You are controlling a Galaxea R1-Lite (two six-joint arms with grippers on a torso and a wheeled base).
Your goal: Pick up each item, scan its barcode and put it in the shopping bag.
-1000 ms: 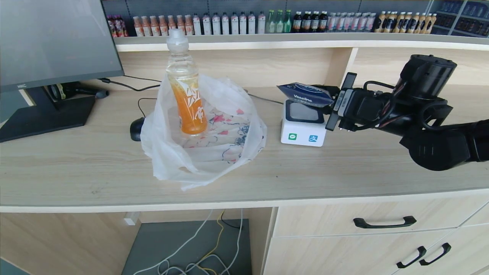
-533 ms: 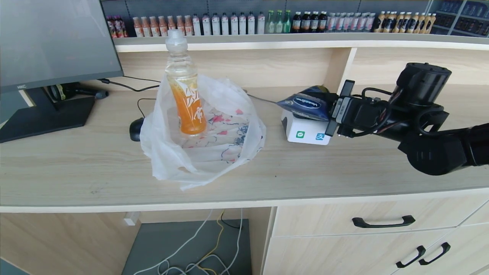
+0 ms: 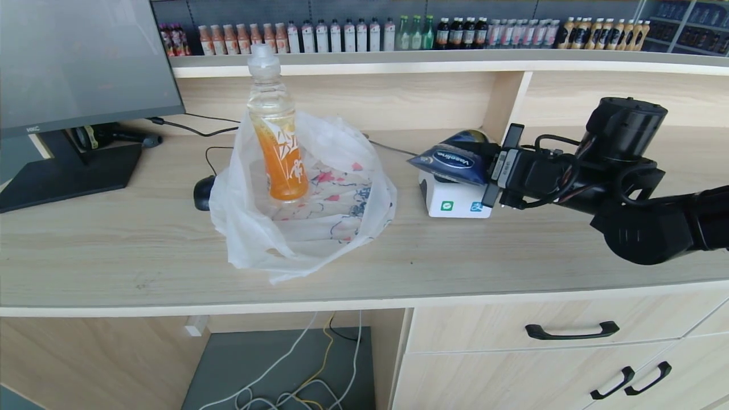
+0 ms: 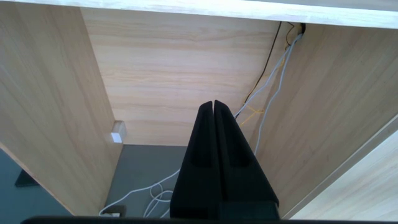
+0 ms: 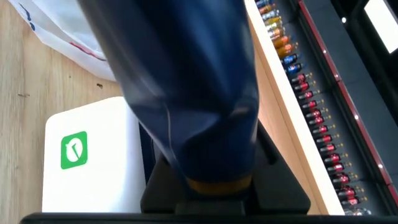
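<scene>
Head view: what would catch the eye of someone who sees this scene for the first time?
Most likely the tall orange drink bottle standing upright inside the white shopping bag in the middle of the wooden counter. Next, on the robot's right, the right gripper holds a dark blue tube just above the small white scanner box.

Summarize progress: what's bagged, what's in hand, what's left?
Done: the orange drink bottle stands in the shopping bag. In hand: the right pincer holds the blue tube just above the white scanner; whether it has scanned can't be told. Left: move the tube into the bag.
</scene>
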